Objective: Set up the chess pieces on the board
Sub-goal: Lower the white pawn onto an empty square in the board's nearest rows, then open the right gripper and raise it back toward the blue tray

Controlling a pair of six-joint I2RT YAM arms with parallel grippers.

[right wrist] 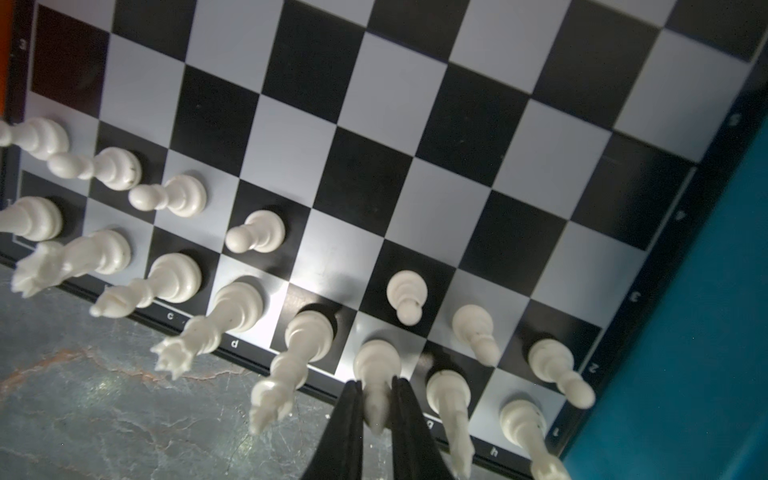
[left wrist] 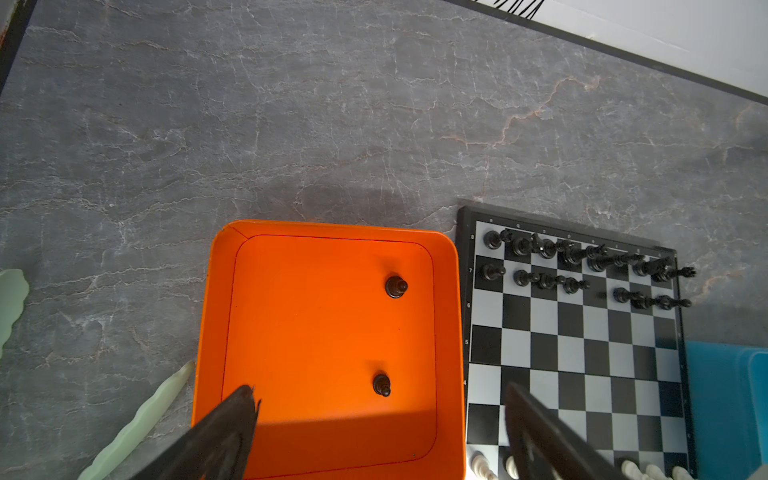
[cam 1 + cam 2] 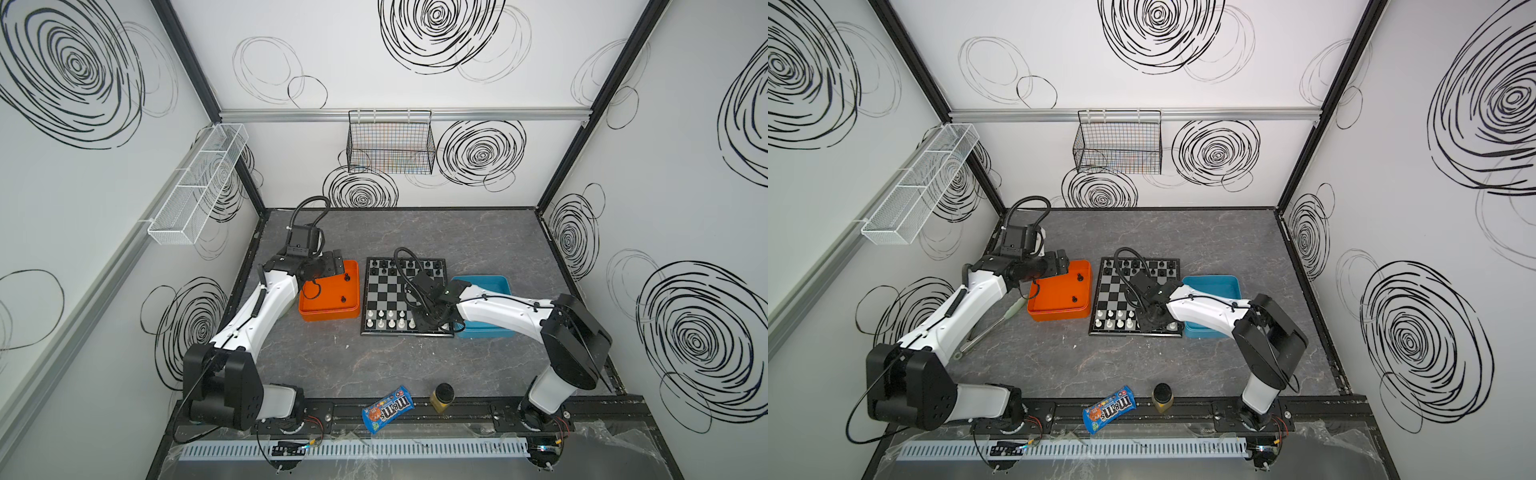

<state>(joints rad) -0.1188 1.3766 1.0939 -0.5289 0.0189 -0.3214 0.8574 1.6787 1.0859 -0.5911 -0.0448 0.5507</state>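
The board lies mid-table between an orange tray and a blue tray. Black chess pieces fill its far rows and white ones its near rows. Two black pawns stand in the orange tray. My left gripper hangs open over that tray, holding nothing. My right gripper is low over the board's near edge. Its fingers press both sides of a white piece that stands on a near-row square.
The blue tray touches the board's right side. Pale green-tipped tongs lie left of the orange tray. A candy bag and a small jar sit at the front edge. Wire baskets hang on the walls.
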